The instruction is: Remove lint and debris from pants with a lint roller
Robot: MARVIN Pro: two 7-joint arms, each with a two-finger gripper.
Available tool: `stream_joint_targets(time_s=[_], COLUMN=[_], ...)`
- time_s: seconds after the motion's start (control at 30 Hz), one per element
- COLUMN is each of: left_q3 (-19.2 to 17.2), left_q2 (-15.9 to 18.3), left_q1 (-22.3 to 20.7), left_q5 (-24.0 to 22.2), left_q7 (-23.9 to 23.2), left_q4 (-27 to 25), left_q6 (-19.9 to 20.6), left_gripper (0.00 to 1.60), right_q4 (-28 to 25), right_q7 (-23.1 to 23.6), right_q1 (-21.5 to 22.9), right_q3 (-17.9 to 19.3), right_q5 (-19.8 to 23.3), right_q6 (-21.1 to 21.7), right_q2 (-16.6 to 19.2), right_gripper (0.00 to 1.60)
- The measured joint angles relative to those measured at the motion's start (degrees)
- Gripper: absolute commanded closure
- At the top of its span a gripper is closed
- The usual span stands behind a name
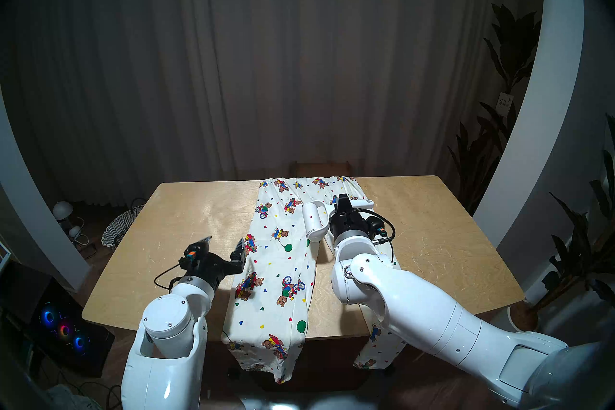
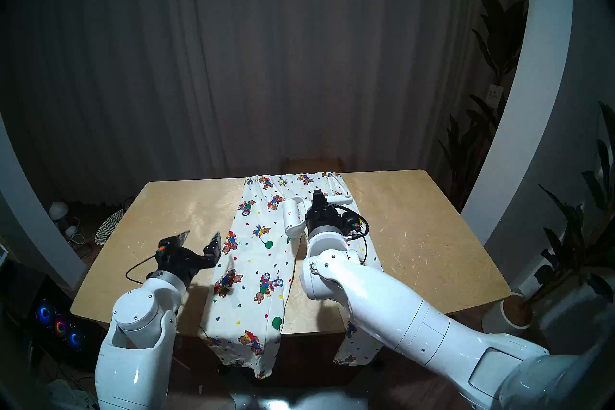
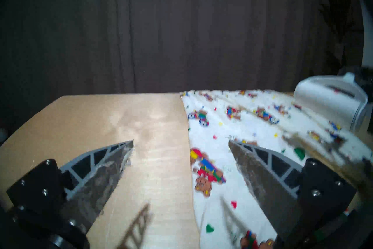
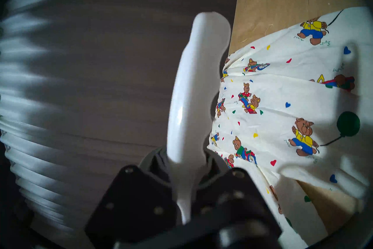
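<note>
The cream pants [image 1: 283, 266] printed with teddy bears lie lengthwise on the wooden table [image 1: 186, 219], waistband at the far edge and both legs hanging over the near edge. My right gripper [image 1: 342, 201] is shut on the handle of the white lint roller [image 1: 312, 219]. Its roll sits over the upper part of the pants; contact with the cloth cannot be told. The right wrist view shows the lint roller handle [image 4: 193, 91] clamped between the jaws, beside the pants [image 4: 282, 111]. My left gripper [image 1: 225, 242] hovers open and empty at the left leg's outer edge, straddling the cloth border [image 3: 189, 151].
A woven basket [image 1: 116, 229], a small lamp [image 1: 63, 209] and a computer case with glowing fans [image 1: 63, 329] stand on the floor to the left. Potted plants [image 1: 499, 133] are at the right. A dark curtain and a wooden piece [image 1: 321, 168] stand behind the table.
</note>
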Motion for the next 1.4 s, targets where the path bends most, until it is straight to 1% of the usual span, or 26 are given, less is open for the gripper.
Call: stream_joint_targets(time_s=[0.07, 0.13, 0.17, 0.2, 0.3, 0.33, 0.53, 0.57, 0.67, 0.77, 0.87, 0.93, 1.0, 1.07, 1.17, 1.23, 1.3, 1.4], left_q3=[-1.0, -1.4, -1.9, -2.1, -2.4, -2.4, -1.3, -0.7, 0.4, 2.1, 3.0, 4.5, 5.0, 6.3, 7.8, 8.1, 9.2, 9.9], left_q2=[-0.5, -0.7, -1.1, -1.2, -1.6, -1.7, -2.1, -2.3, -2.4, -2.7, -2.9, -3.3, -3.4, -3.6, -3.7, -3.7, -3.7, -3.7], left_q1=[-0.1, -0.2, -0.3, -0.4, -0.6, -0.7, -1.3, -1.5, -1.8, -2.3, -2.5, -2.9, -3.1, -3.3, -3.6, -3.6, -3.7, -3.8], left_q5=[-3.0, -4.6, -6.8, -8.1, -10.8, -12.0, -15.1, -15.6, -16.2, -16.5, -16.6, -16.6, -16.6, -16.6, -16.6, -16.6, -16.5, -16.4], left_q7=[-1.3, -2.1, -3.2, -3.8, -5.1, -5.8, -7.9, -8.3, -8.8, -9.2, -9.3, -9.3, -9.3, -9.1, -8.9, -8.8, -8.0, -7.3], left_q4=[-1.5, -2.1, -2.7, -2.9, -3.2, -3.2, -3.1, -3.0, -2.7, -2.3, -2.1, -1.8, -1.7, -1.5, -1.4, -1.3, -0.9, -0.6], left_q6=[-1.0, -1.3, -1.5, -1.6, -1.6, -1.5, -1.2, -1.0, -0.4, 0.5, 0.9, 1.5, 1.6, 2.1, 2.5, 2.5, 2.6, 2.6], left_gripper=[0.0, 0.0, 0.0, 0.0, 0.0, 0.0, 0.0, 0.0, 0.0, 0.0, 0.0, 0.0, 0.0, 0.0, 0.0, 0.0, 0.0, 0.0], right_q4=[-0.3, -0.6, -1.2, -1.6, -2.4, -2.7, -2.5, -2.1, -1.0, 1.1, 2.5, 5.0, 5.9, 7.9, 10.2, 10.8, 12.9, 14.7], right_q7=[0.0, 0.0, -0.1, -0.2, -0.3, -0.4, -0.7, -0.8, -1.0, -1.4, -1.6, -2.2, -2.4, -3.2, -4.6, -4.9, -6.2, -7.2], right_q1=[-0.2, -0.5, -1.0, -1.4, -2.3, -2.8, -4.8, -5.3, -6.1, -6.6, -6.5, -5.8, -5.5, -4.4, -2.9, -2.5, -1.1, 0.0], right_q3=[1.2, 2.0, 3.5, 4.4, 6.7, 8.1, 13.8, 15.3, 17.8, 21.1, 22.7, 25.2, 25.9, 27.4, 28.5, 28.7, 28.9, 28.8], right_q5=[0.8, 1.7, 3.5, 4.8, 7.9, 9.5, 15.5, 17.2, 20.0, 23.9, 25.6, 28.3, 29.2, 31.2, 33.0, 33.3, 34.7, 35.5], right_q6=[-0.5, -0.8, -1.4, -1.6, -2.3, -2.6, -3.3, -3.3, -2.6, -0.1, 1.6, 4.7, 5.8, 8.6, 11.9, 12.8, 15.9, 18.4], right_q2=[0.7, 1.0, 1.5, 1.8, 2.8, 3.5, 7.0, 7.9, 9.3, 11.0, 11.8, 13.0, 13.4, 14.4, 15.6, 15.8, 16.6, 16.9], right_gripper=[1.6, 1.6, 1.6, 1.6, 1.6, 1.6, 1.6, 1.6, 1.6, 1.6, 1.6, 1.6, 1.6, 1.6, 1.6, 1.6, 1.6, 1.6])
